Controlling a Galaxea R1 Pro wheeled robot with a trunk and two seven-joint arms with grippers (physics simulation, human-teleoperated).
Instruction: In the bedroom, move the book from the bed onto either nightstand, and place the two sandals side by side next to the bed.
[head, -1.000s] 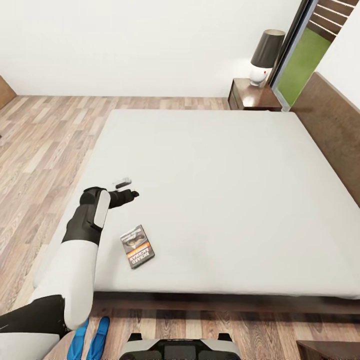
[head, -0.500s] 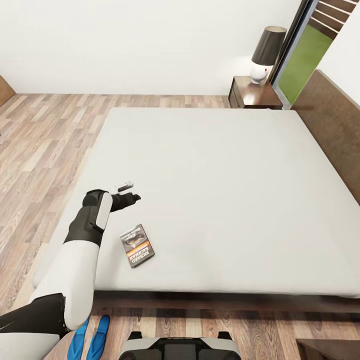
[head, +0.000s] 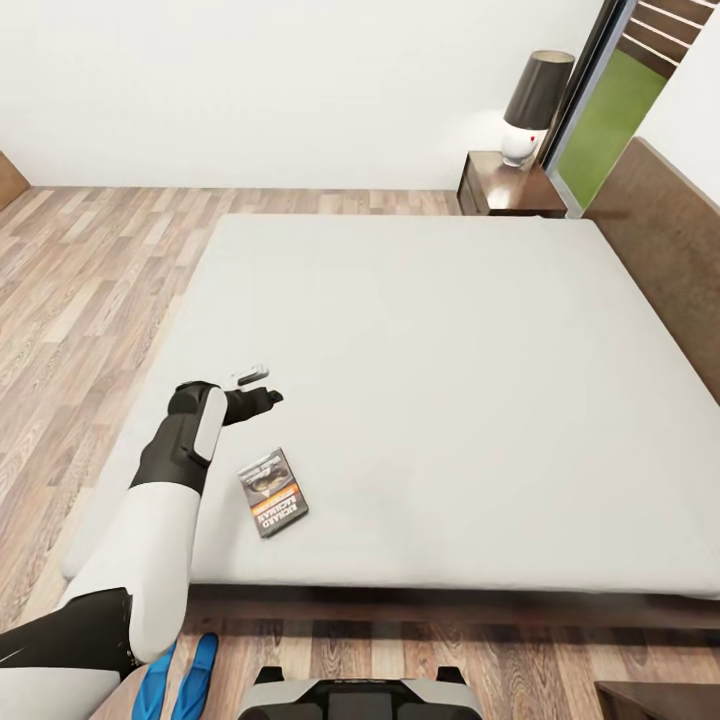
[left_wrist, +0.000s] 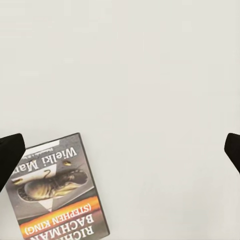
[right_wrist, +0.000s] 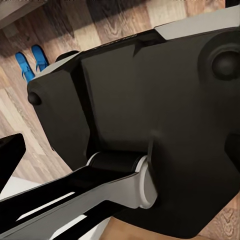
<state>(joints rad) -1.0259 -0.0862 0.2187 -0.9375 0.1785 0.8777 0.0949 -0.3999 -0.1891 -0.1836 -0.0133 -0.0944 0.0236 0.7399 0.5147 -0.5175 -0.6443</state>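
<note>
Between the earlier head frames and this one, the left gripper (head: 262, 396) shifted slightly down and toward the book, with the head view itself drifting a little. It hovered over the bed (head: 430, 390), above the pale mattress near the foot-end left corner, empty. In the left wrist view the two dark fingertips (left_wrist: 10, 155) stood at opposite edges of the frame, jaws spread wide, nothing between them.

Book (head: 274, 492) lay flat on the mattress, just short of the gripper on the robot's side, cover up, orange band and white lettering legible; seen also at (left_wrist: 55, 195).

Two sandals (head: 180, 672) lay side by side on the wood floor by the foot of the bed, also visible at (right_wrist: 30, 61).

Nightstand (head: 510, 186) stood at the far corner beside the headboard, a lamp (head: 533, 105) on it.

Right gripper state: cannot tell.
</note>
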